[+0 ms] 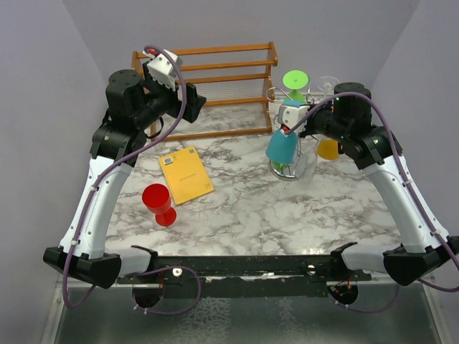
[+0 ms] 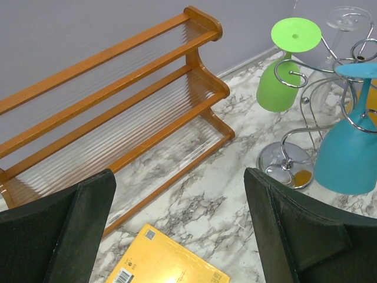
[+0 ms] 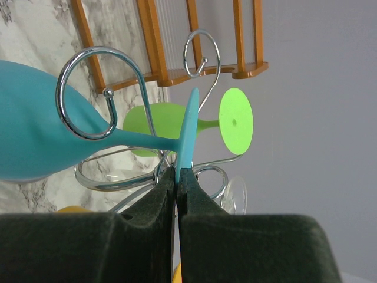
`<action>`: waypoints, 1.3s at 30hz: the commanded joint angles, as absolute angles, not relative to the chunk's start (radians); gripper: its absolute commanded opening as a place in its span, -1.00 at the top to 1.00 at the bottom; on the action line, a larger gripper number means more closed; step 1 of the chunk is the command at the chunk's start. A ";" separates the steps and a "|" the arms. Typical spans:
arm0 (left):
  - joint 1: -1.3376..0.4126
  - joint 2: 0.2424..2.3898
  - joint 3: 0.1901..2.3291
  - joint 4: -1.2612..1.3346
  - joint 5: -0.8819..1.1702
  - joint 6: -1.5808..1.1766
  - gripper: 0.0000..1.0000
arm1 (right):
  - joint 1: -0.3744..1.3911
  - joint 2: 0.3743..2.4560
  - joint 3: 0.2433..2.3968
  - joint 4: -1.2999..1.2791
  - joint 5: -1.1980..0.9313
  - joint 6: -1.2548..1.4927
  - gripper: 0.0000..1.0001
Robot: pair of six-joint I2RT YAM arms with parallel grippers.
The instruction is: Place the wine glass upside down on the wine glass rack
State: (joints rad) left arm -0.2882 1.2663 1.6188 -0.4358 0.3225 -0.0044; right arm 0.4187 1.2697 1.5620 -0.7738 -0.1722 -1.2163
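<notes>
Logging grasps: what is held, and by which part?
The right gripper pinches the blue wine glass by its foot rim; the left gripper holds nothing.

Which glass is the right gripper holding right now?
The teal glass: the right gripper is shut on its foot's rim. The green glass, clear glass and yellow glass hang untouched; the red glass is on the table.

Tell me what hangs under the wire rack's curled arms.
Under the wine glass rack's arms hang a green wine glass, a clear glass and a teal wine glass, its foot pinched by the right gripper. An orange glass shows only partly, covered by the right arm.
</notes>
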 commanded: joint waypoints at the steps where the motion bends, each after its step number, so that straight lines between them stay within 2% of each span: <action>1: -0.281 1.261 1.620 -0.414 0.349 0.003 -0.88 | 0.429 1.277 1.559 -0.702 -0.170 -1.213 0.98; 27: -0.280 1.246 1.605 -0.425 0.355 0.030 -0.88 | 0.465 1.298 1.626 -0.750 -0.341 -1.133 0.98; 39: -0.279 1.233 1.574 -0.433 0.352 0.056 -0.88 | 0.466 1.252 1.631 -0.800 -0.329 -1.122 0.98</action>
State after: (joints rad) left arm -0.2871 1.2629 1.5906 -0.4389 0.3302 0.0341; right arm 0.4591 1.2949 1.5978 -0.7696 -0.3088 -1.1492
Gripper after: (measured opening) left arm 0.937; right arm 0.019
